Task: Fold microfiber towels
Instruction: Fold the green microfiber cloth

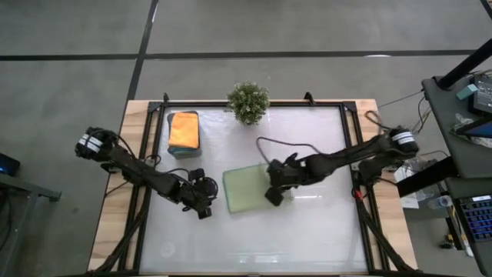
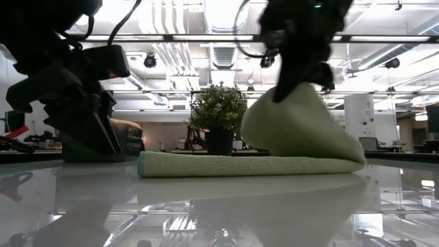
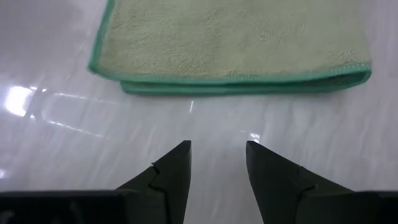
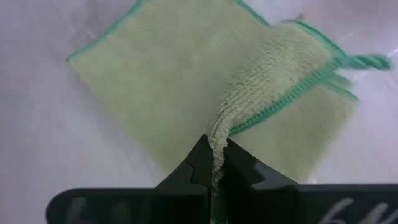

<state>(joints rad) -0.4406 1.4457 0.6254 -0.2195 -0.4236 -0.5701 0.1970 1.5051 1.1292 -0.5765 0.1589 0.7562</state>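
**sage-green towel mid-fold, right edge lifted**

the right gripper (image 4: pixel 216 163) pinches the raised edge of the sage-green towel (image 1: pixel 247 187), which lies mid-table. risk: the thin pinch may slip, or the lower layer may drag, skewing the fold. the right arm reaches in low from the table's right side. the left gripper (image 3: pixel 216 163), fingers parted and empty, rests just beside the towel's left edge. folded towels (image 1: pixel 184 129) are stacked near the plant (image 1: pixel 248 100).

Bare table (image 1: pixel 307 231) in front; plant (image 1: pixel 248 101) behind.
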